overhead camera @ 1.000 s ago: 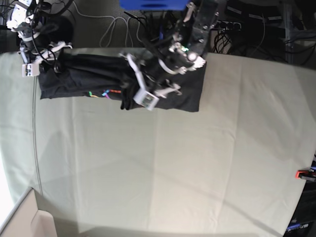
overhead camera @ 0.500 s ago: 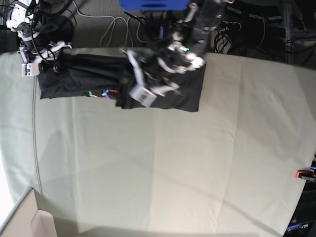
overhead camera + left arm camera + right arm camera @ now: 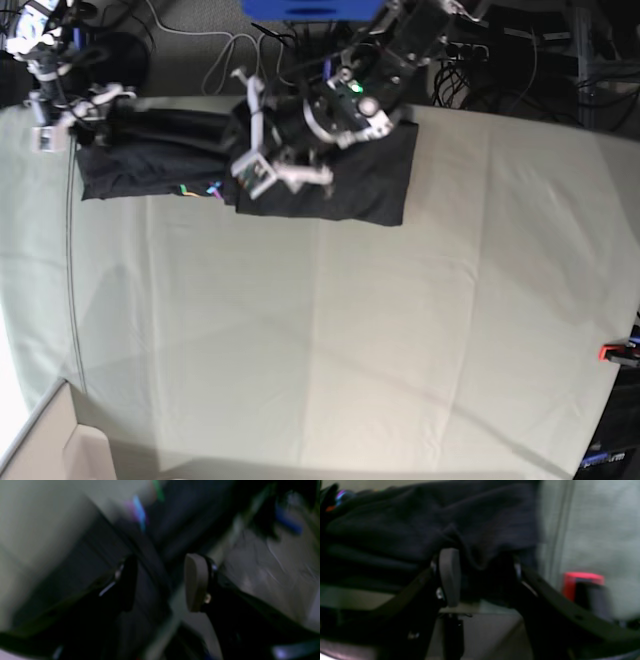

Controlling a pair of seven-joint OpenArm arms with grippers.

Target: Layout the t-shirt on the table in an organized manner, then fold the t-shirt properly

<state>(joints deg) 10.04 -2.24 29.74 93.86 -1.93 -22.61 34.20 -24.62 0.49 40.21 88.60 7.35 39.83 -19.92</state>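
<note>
The black t-shirt point(image 3: 370, 180) lies as a long folded band along the far edge of the table point(image 3: 350, 330), with bits of coloured print point(image 3: 200, 190) at its near edge. My left gripper point(image 3: 258, 165) sits over the band's middle. In the blurred left wrist view the left gripper point(image 3: 162, 582) has a dark fold of the t-shirt point(image 3: 150, 562) between its fingers point(image 3: 196, 582). My right gripper point(image 3: 45, 130) is at the band's left end. In the right wrist view the right gripper point(image 3: 483, 577) is part open around bunched t-shirt cloth point(image 3: 420, 517).
A red clamp point(image 3: 583, 580) sits at the table edge beside my right gripper, and another red clamp point(image 3: 612, 352) is at the right edge. Cables and equipment crowd the floor behind the far edge. A cardboard box point(image 3: 50, 450) stands at the near left corner.
My left gripper has moved left and toward the far edge, and the shirt fold under it has shifted left with it. The right gripper has edged slightly left and farther back.
</note>
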